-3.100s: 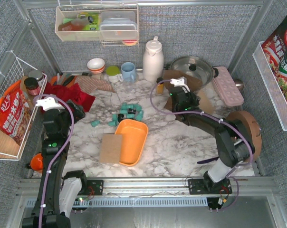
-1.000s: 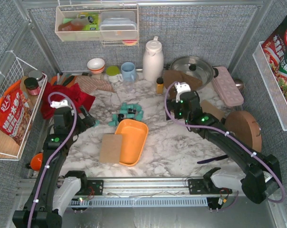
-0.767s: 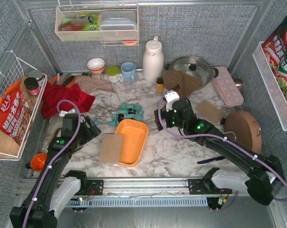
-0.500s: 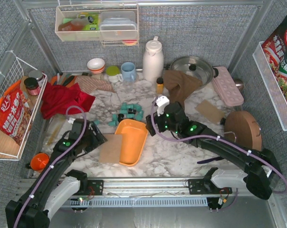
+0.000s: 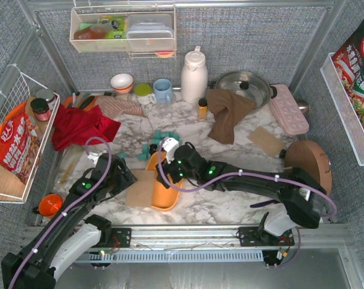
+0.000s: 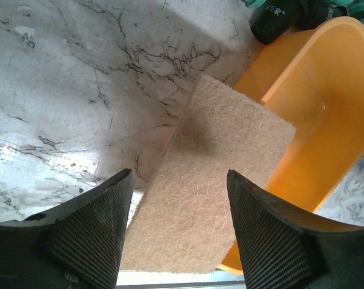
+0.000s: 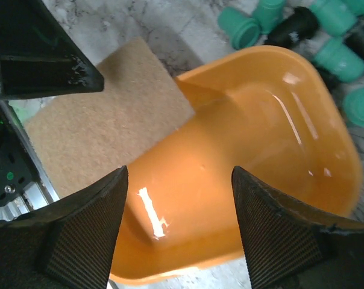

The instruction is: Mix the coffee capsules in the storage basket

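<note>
Overall: white marble tbl [image 5: 224, 205] w/ storage basket [image 7: 242, 150], grey fabric walls [image 5: 248, 36].

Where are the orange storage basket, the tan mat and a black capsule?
orange storage basket [image 7: 260, 138], right wrist view, bare inner floor.
tan mat [image 6: 212, 198], left wrist view, top face centre.
black capsule [image 7: 293, 27], right wrist view, side wall.

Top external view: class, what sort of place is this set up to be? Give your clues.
Probably a mock kitchen counter inside a robot test cell: a marble-look table, with a white thermos jug, a lidded steel pot and a blue mug along the back.
</note>
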Controlling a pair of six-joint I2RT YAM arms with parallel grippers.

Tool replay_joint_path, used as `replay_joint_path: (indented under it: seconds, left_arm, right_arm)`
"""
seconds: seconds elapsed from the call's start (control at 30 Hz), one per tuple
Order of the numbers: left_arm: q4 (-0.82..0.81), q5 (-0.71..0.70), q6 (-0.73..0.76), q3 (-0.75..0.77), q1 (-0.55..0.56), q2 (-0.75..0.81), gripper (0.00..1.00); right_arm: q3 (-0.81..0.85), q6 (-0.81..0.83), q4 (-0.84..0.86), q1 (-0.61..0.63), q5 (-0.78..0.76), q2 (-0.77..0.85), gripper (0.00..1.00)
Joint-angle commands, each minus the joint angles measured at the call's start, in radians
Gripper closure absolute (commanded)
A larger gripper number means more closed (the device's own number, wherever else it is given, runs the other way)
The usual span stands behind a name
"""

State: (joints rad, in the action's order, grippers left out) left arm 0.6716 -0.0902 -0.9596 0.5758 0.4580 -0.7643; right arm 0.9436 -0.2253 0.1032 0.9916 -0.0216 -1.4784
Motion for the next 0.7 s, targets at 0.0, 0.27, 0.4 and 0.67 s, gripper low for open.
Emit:
replay_joint_path:
  seconds: [0.0, 0.27, 0.4, 0.67]
  left_arm:
    - [0.018, -0.035, -0.016, 0.003, 0.01, 0.006, 0.29]
    - [0.022, -0.047, -0.022, 0.002, 0.019, 0.007, 0.3]
    - [0.022, -0.052, -0.025, 0.002, 0.023, 0.006, 0.3]
    - [-0.03, -0.032, -0.037, -0.026, 0.034, -0.005, 0.3]
  right_arm:
    - [0.041, -0.043, 0.101, 0.031, -0.011, -0.076, 0.28]
    - [0.119, -0.066, 0.127, 0.04, -0.016, -0.215, 0.4]
    - [0.137, -0.071, 0.131, 0.04, -0.016, -0.27, 0.42]
    - [0.141, -0.074, 0.132, 0.039, -0.04, -0.338, 0.47]
